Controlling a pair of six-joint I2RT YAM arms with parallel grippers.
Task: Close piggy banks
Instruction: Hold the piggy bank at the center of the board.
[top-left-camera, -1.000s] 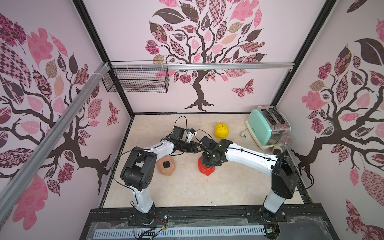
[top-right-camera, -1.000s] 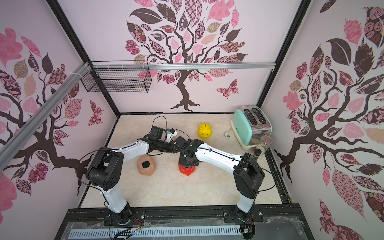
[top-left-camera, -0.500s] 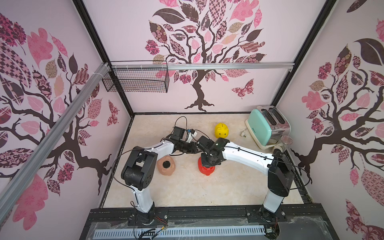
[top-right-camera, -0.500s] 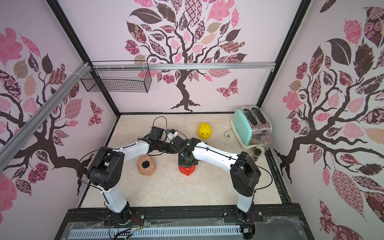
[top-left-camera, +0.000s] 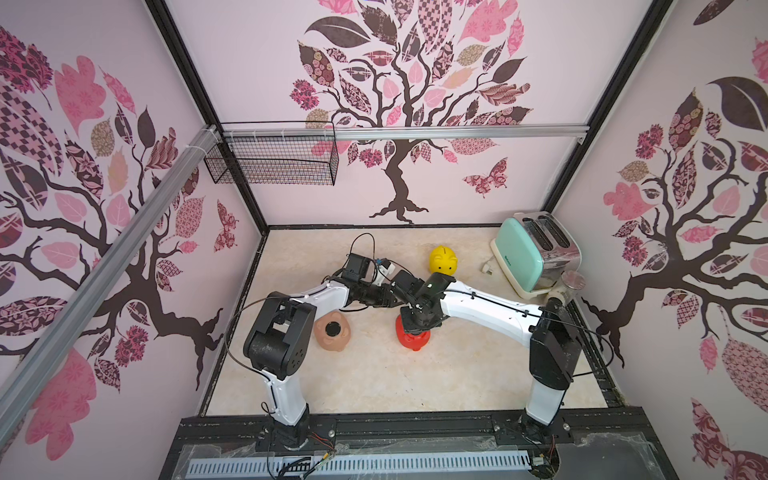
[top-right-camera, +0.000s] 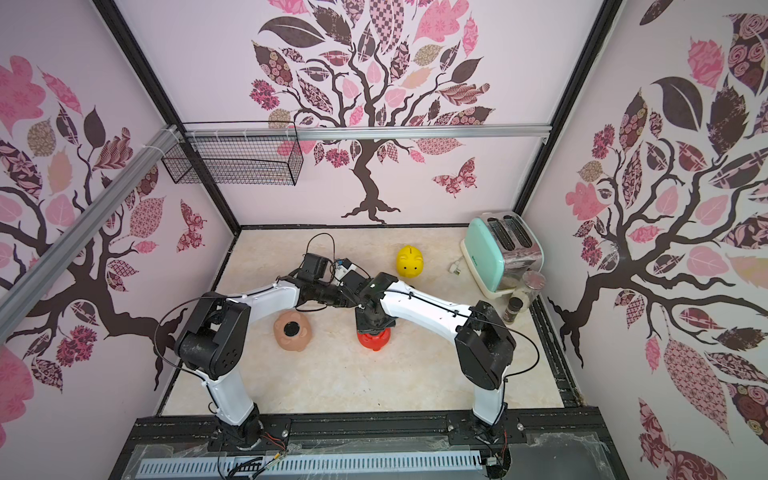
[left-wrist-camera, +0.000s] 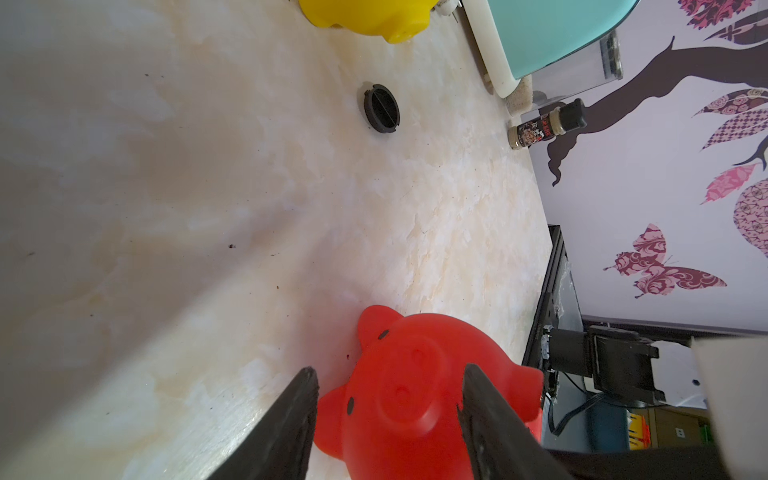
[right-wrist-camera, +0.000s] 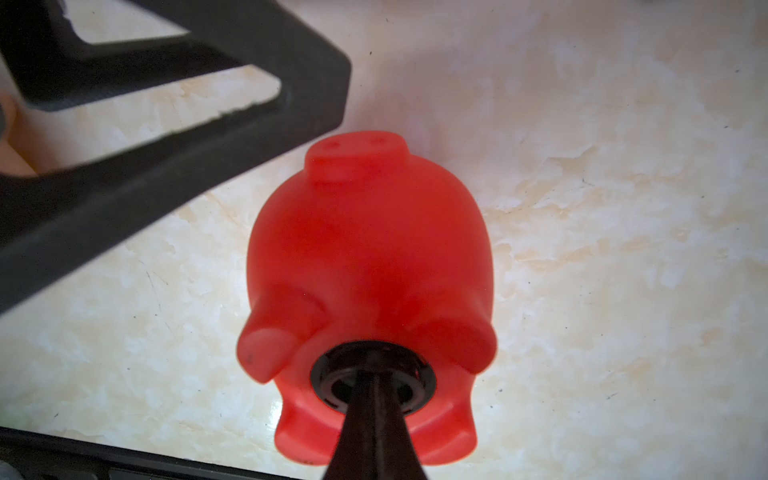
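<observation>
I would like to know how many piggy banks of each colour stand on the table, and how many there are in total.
Peach-pink piggy bank: 1
Yellow piggy bank: 1
Red piggy bank: 1
Total: 3

Decal walls (top-left-camera: 457, 195), marble counter (top-left-camera: 374, 374) and toaster (top-left-camera: 524, 259) mark a staged robot booth.
</observation>
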